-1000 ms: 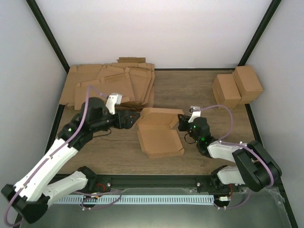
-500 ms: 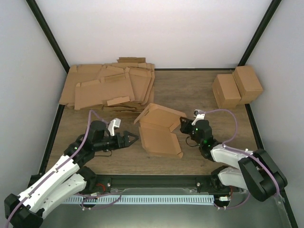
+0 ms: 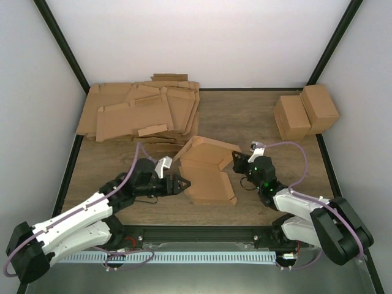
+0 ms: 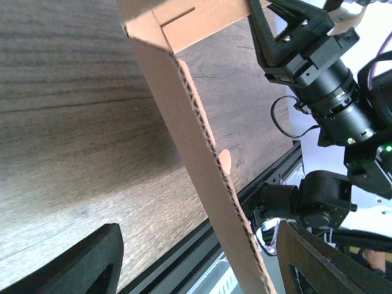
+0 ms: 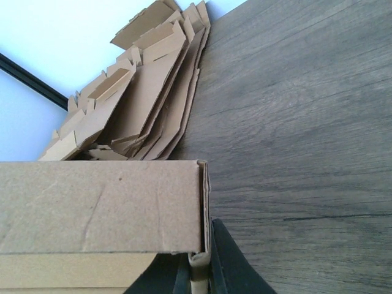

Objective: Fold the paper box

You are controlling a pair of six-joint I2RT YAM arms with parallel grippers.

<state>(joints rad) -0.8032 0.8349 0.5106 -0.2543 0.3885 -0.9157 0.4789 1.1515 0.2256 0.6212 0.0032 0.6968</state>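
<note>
The paper box point(image 3: 207, 170) is a brown, wide, shallow carton in mid-table, with its back panel raised at an angle. My right gripper point(image 3: 236, 163) is shut on the box's right side wall. In the right wrist view the fingertips point(image 5: 220, 263) pinch the wall's folded edge point(image 5: 204, 202). My left gripper point(image 3: 184, 184) is open at the box's front left corner. In the left wrist view a corrugated box edge point(image 4: 199, 153) runs down between its two spread fingers point(image 4: 79, 263) without touching them. The right gripper also shows in the left wrist view point(image 4: 306, 55).
A stack of flat die-cut cardboard sheets point(image 3: 144, 113) lies at the back left and shows in the right wrist view point(image 5: 141, 92). Two small blocky cartons point(image 3: 305, 112) stand at the back right. A black rail point(image 3: 202, 233) runs along the table's near edge.
The box's back panel is still raised at an angle. My left gripper drew back toward the near edge, then moved right to the box's front left corner. The right gripper has kept its hold.
</note>
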